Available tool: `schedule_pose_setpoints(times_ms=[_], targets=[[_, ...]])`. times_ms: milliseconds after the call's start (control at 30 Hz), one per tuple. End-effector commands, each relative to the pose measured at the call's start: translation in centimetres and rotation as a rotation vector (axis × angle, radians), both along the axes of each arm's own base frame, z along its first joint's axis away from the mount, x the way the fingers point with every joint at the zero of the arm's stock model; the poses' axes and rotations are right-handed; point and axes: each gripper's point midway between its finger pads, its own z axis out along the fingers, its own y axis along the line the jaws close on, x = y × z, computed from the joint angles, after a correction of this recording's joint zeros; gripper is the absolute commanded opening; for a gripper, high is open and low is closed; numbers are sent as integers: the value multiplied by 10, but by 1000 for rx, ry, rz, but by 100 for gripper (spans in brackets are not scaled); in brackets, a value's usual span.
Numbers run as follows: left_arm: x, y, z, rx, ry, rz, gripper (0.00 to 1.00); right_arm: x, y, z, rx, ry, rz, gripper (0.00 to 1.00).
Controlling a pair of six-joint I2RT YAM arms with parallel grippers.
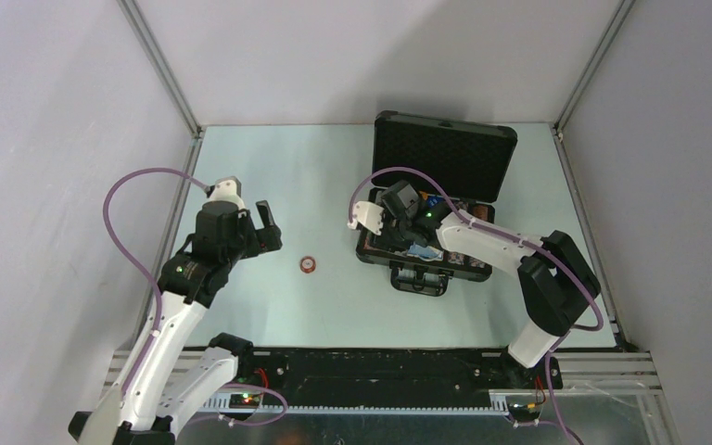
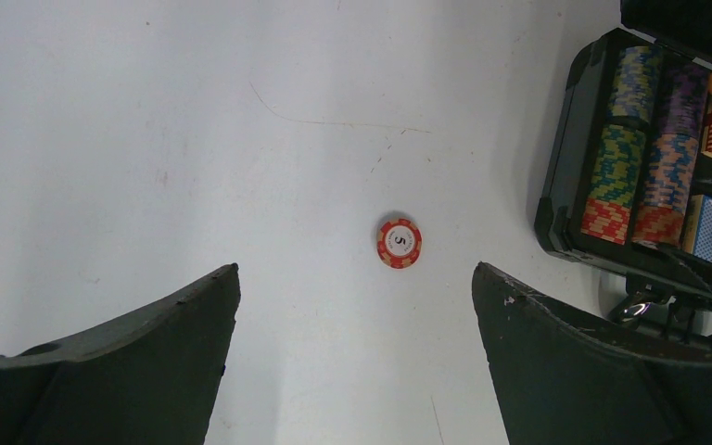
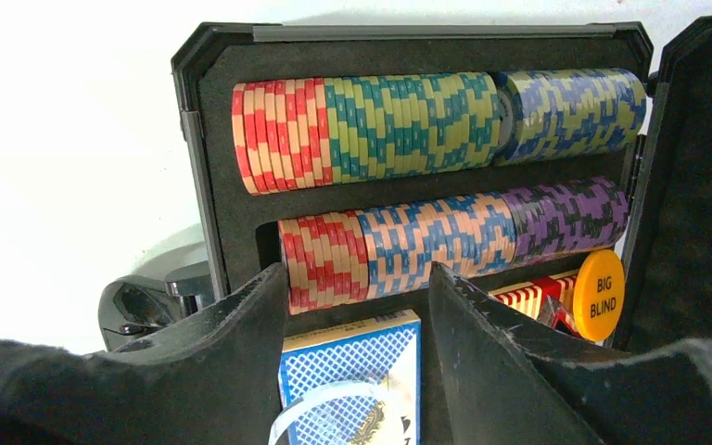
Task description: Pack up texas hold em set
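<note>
Now, loose chip (image 2: pixel 399 243): lying flat on the worktop (image 1: pixel 334 185), out in the open, well apart from the case (image 1: pixel 372 255) and nearer the left arm.
Chip handling: probably light, rigid and smooth. Lying flat, it is offering only a thin rim, so a pinch across the rim looks best. It may be sliding when nudged.
Left gripper (image 2: pixel 355 273): hanging above the worktop with jaws spread wide, carrying nothing. The chip is sitting just ahead of the gap, slightly off-centre.
Case: standing open at the right side of the worktop with its lid (image 1: pixel 445 158) raised. Chip rows (image 3: pixel 426 120) are filling two channels.
Right gripper (image 3: pixel 357 278): hovering over the case with jaws partly spread, straddling the blue card box (image 3: pixel 352 366). Whether it is pressing on the box is not showing.
Case handling: likely heavy with chips.
</note>
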Motion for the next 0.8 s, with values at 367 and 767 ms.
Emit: schedule_pose_setpoints(times_ms=[367,767], targets=[[0,-1,-4,6,9,-19,99,-11,7,22,79,13,46,60],[0,0,-3,6,7,-18,100,-6,-1,17,41,6,22,60]])
